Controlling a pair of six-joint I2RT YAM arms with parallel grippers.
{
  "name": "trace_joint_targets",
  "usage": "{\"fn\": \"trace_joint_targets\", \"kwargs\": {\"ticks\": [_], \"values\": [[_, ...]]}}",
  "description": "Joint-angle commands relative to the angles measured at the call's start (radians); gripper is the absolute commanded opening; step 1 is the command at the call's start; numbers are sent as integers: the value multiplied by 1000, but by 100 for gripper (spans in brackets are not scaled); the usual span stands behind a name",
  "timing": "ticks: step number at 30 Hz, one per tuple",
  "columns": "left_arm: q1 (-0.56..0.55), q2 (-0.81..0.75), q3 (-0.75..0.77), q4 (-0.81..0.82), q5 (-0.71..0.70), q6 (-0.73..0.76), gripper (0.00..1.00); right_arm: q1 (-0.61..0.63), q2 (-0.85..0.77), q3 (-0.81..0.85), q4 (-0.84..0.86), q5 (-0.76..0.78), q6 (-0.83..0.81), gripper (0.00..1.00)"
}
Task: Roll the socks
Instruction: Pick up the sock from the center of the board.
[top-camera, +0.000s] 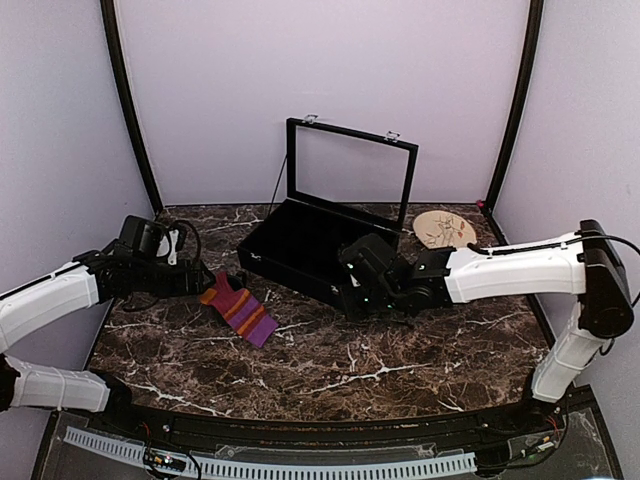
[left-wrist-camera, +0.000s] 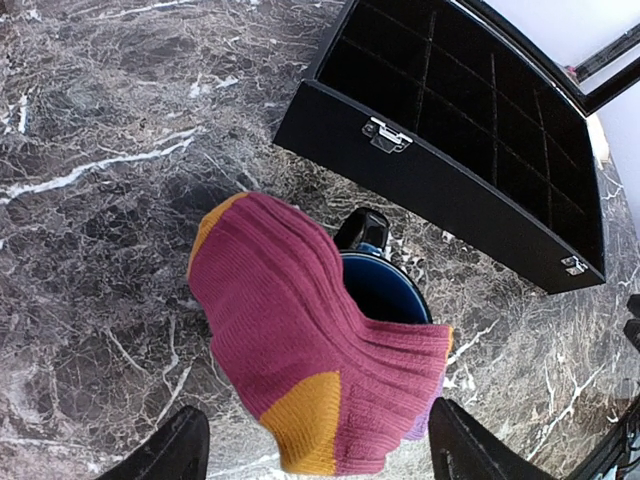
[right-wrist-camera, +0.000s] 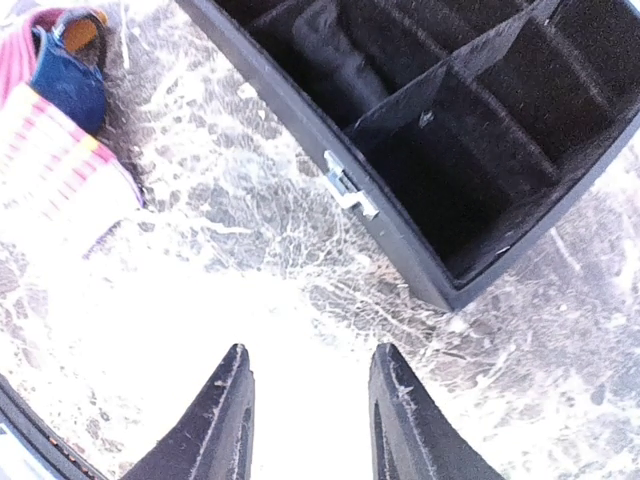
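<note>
Striped sock (left-wrist-camera: 300, 330), light limp knit, seemingly drapes a blue mug (left-wrist-camera: 390, 285); pinch its toe. Left gripper (left-wrist-camera: 318, 415) and right gripper (right-wrist-camera: 312, 350) gape, unclenched.

- We see a black case (right-wrist-camera: 280, 95) filling the upper right, its front wall running slantwise and dividers splitting its inside into compartments.
- A silver latch (right-wrist-camera: 350, 188) sits on that front wall.
- Inside the case, behind the latch, lies some dark rumpled fabric (right-wrist-camera: 335, 60); we cannot tell what it is.
- Left of the case and apart from it lies the striped sock (right-wrist-camera: 55, 150), washed out by glare, touching a dark blue mug (right-wrist-camera: 70, 85).
- Below the case our two dark fingers (right-wrist-camera: 222, 420) stand apart, with only marble tabletop (right-wrist-camera: 250, 230) between them.
</note>
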Motion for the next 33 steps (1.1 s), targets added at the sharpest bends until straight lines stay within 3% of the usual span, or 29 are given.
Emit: {"fn": "trace_joint_targets", "kwargs": {"ticks": [1,14,26,33], "values": [[18,14,-34,39,56,-24,77,13,39,50,15,5,38,37],[53,86,-64,118,124,-36,73,15,118,108,9,-20,17,37],[70,129,-71,161,174,-31,50,15,149,136,1,-16,-4,37],[76,129,-73,163,190,-29,25,15,154,136,0,-17,-7,37]]}}
